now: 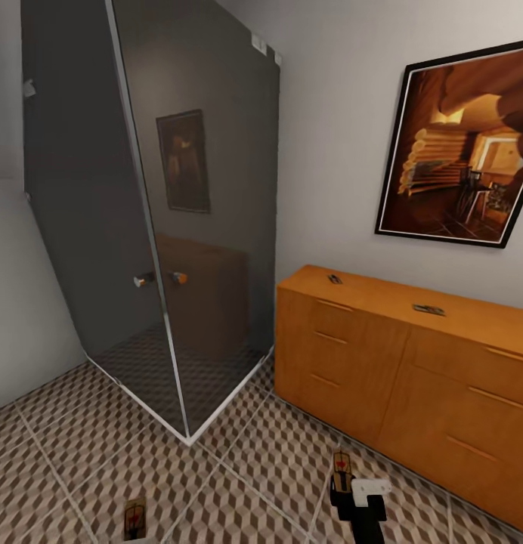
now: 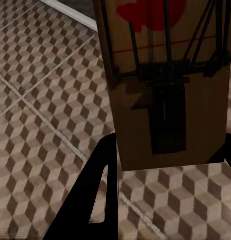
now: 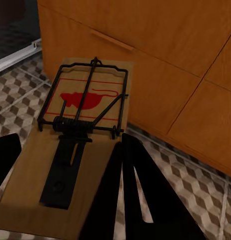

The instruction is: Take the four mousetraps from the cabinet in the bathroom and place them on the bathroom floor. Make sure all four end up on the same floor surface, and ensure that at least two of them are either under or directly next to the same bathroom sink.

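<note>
Closest to me, low in the head view, the right gripper point(image 1: 343, 495) is clamped on a mousetrap point(image 1: 341, 463), holding the tan board above the cube-patterned bathroom floor point(image 1: 239, 483) just in front of the cabinet point(image 1: 382, 378). From the right wrist camera that mousetrap point(image 3: 78, 140) shows plainly: dark wire frame, a coiled spring across the middle, a red mouse silhouette printed on the wood, with a black finger point(image 3: 140, 195) pressed along its edge and the orange-brown drawer fronts close behind it.

Off to the left, at the bottom edge of the head view, a second mousetrap point(image 1: 134, 518) stands over the tiles. The left wrist camera shows this trap point(image 2: 168, 85) up close, hanging over the tiles with its red mark cut off at the frame edge, and a black finger point(image 2: 95, 200) of the left gripper below it; whether those jaws are closed on the board I cannot tell.

Further back, two more mousetraps lie on the cabinet top, well apart: one point(image 1: 335, 279) near its left back corner, the other point(image 1: 428, 309) towards the middle, near the front edge.

Left of the cabinet stands a smoked-glass shower enclosure point(image 1: 163, 227) with a round chrome door knob point(image 1: 143, 279). On the pale wall above the cabinet hangs a black-framed picture point(image 1: 462, 147) of a log interior.
</note>
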{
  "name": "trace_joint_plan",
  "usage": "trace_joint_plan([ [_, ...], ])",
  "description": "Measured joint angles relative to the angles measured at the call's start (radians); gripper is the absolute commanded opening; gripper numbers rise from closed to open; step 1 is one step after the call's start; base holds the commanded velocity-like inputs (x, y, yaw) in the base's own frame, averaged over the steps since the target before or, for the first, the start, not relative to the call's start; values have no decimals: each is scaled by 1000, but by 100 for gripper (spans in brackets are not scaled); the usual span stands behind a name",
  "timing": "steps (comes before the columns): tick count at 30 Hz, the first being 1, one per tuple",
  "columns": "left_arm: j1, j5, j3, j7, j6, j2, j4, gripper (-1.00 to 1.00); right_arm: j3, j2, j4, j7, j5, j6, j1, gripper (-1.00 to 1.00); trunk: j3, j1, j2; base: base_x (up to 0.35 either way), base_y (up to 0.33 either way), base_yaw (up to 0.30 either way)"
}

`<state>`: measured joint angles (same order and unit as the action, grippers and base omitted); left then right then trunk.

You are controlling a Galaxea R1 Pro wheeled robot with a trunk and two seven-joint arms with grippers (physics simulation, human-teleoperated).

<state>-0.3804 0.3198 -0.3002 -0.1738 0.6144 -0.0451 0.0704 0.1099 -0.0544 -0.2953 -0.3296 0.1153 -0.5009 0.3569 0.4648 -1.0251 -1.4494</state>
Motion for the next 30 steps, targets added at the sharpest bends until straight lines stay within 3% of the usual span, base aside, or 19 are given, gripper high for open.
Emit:
trace_joint_plan([
  [30, 0, 0, 0, 0, 0, 0, 0, -100, 0, 1, 0, 0, 0, 0, 0, -100, 4, 0, 0, 0, 0, 282],
])
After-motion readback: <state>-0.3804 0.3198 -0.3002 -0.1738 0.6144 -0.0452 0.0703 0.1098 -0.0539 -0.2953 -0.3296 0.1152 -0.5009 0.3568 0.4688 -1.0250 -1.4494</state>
